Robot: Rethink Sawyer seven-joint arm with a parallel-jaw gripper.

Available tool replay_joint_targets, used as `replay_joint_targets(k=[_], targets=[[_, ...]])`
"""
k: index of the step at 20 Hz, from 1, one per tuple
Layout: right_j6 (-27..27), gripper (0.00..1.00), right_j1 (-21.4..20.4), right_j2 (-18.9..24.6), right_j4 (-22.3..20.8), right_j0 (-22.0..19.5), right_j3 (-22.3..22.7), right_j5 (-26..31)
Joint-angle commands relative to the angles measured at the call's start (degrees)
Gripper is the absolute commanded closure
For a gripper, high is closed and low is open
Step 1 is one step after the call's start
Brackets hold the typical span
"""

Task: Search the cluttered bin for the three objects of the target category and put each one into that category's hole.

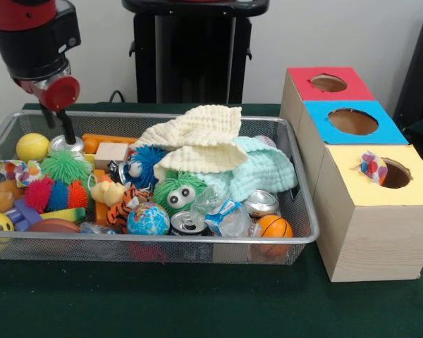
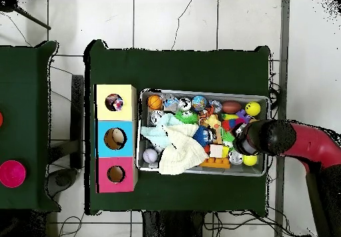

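Green table [image 1: 197, 310]: gripper [image 1: 69, 134] over silver can [image 1: 65, 145] in wire bin [image 1: 162, 243], grip unclear; cream cloth [image 1: 197, 137] covers middle

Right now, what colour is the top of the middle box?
Blue; the middle box shows it best in the front view, between the red-topped and yellow-topped ones.

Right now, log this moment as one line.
arm: over bin's end | gripper: down by silver can, state unclear | bin: cluttered, cloths on top | yellow box hole: one colourful wrapper sticking out at the rim
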Motion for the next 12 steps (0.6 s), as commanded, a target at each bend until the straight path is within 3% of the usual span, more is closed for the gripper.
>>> replay_joint_targets(k=[1,12], targets=[[-16.1,0.00,2.6,2.9,-5.3,-1.9,0.9,-6.3],[-19.7,0.00,6.7,3.9,-8.2,-7.5,4.3,-10.3]])
